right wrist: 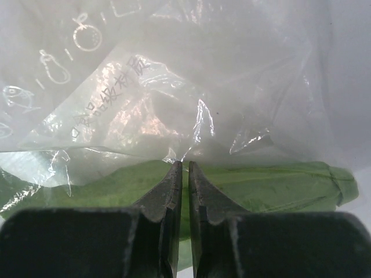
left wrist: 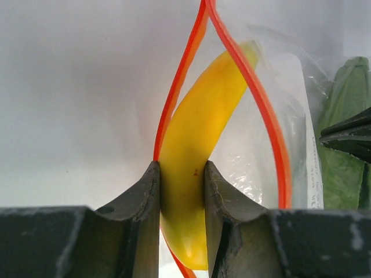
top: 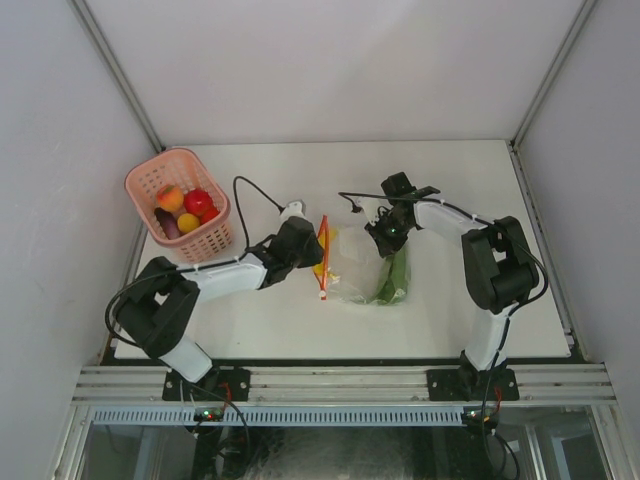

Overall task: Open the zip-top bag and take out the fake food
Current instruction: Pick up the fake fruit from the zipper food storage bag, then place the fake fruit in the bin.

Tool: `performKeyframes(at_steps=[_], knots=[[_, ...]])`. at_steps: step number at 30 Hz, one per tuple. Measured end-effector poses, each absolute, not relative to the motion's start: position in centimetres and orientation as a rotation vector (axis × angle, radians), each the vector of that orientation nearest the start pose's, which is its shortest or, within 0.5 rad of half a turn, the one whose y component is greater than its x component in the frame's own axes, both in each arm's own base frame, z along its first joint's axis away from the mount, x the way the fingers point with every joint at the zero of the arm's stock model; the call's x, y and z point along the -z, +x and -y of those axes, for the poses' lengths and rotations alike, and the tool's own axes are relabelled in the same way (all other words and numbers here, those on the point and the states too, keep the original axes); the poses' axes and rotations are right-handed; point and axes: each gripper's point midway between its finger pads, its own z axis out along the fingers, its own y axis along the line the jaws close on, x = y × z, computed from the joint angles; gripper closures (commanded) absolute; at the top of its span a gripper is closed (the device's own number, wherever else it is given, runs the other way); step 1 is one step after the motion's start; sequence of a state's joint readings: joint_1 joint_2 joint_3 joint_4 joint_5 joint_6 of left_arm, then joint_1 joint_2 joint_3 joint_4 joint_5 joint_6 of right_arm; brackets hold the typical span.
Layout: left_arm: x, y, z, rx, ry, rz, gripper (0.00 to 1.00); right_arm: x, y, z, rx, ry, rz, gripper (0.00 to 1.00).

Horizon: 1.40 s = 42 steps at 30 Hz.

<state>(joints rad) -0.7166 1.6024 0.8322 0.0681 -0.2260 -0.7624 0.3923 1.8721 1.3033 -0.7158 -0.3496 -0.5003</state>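
The clear zip-top bag (top: 352, 268) lies mid-table, its red-orange zipper strip (top: 323, 256) facing left. In the left wrist view the zipper mouth (left wrist: 271, 130) gapes in a loop. A yellow toy banana (left wrist: 200, 124), a piece of the fake food, pokes through it. My left gripper (left wrist: 181, 176) is shut on the banana's near part. A green leafy vegetable (right wrist: 266, 182) lies inside the bag. At the bag's far side my right gripper (right wrist: 185, 165) is shut, pinching the crinkly plastic film (right wrist: 174, 87) above the vegetable.
A pink perforated basket (top: 150, 182) stands at the back left, holding red, orange, yellow and purple toy pieces (top: 185, 210). A black cable (top: 250, 192) loops from the left arm above the white table (top: 480, 170). White walls enclose the table.
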Motion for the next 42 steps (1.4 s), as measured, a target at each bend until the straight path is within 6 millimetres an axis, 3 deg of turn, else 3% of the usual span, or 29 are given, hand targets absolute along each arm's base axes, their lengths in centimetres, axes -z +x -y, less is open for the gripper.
performKeyframes(at_steps=[6,17,27,38,42], knots=[[-7.2,32.1,25.2,0.438,-0.107,-2.290,1.00,-3.8,32.7,-18.0,-0.473,-1.275,-2.496,0.92],[-7.4,31.7,19.6,0.087,-0.004,-2.282,1.00,-3.8,32.7,-18.1,-0.474,-1.277,-2.495,0.92],[-11.2,31.5,15.7,-0.099,0.013,-2.188,1.00,-3.8,32.6,-18.1,-0.478,-1.278,-2.495,0.92],[-17.1,30.5,12.7,-0.134,-0.002,-2.068,1.00,-4.1,32.4,-18.6,-0.514,-1.279,-2.483,0.92],[-18.9,30.7,11.3,-0.144,-0.033,-2.044,1.00,-5.2,32.5,-18.9,-0.534,-1.273,-2.448,0.92]])
